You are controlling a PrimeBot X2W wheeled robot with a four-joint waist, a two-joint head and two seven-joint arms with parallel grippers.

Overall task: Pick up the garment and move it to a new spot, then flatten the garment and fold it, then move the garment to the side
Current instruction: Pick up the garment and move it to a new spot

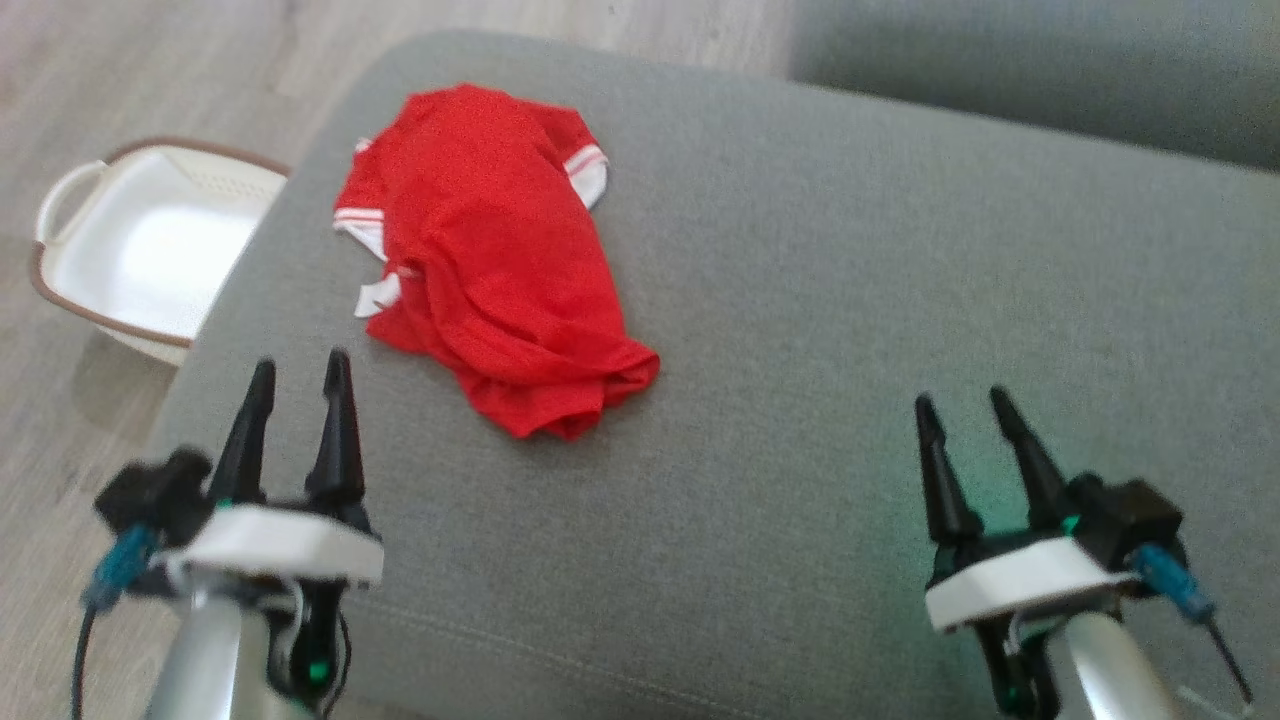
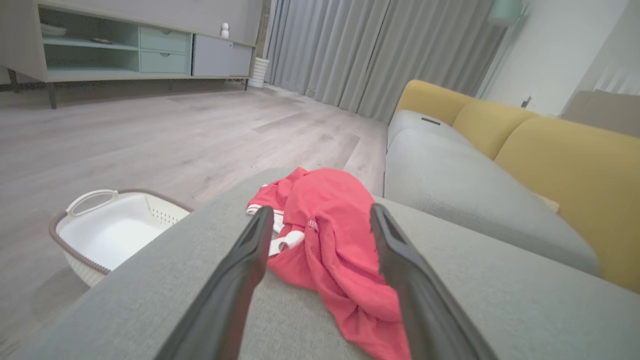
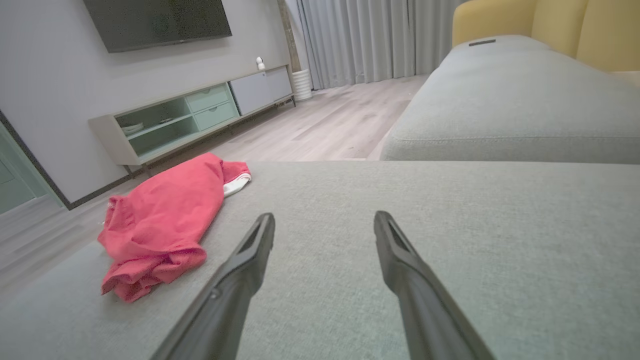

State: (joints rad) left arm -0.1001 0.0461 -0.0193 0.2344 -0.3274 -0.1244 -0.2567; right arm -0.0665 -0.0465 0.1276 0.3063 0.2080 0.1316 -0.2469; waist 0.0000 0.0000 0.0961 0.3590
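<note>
1. Jaws of the left gripper (image 1: 300, 360) and right gripper (image 1: 961, 396) are being held spread, empty.
2. The crumpled red fabric garment (image 1: 490, 270) is lying ahead on the grey upholstered sofa cushion (image 1: 850, 300).
3. Upholstery risks being pinched by a deep grasp.

- L hand (image 1: 300, 362): two long black fingers (image 1: 335, 420), tapered to points, on black base.
- R hand (image 1: 961, 397): same build.
- White angular wrist plate (image 1: 275, 545) behind each hand.
- Forearms (image 1: 205, 660): silver-grey, rounded.
- Blue connector (image 1: 120, 565) w/ thin black cable (image 1: 80, 650) at each wrist's outer side.
- Small green lights (image 1: 318, 670) on black parts.
</note>
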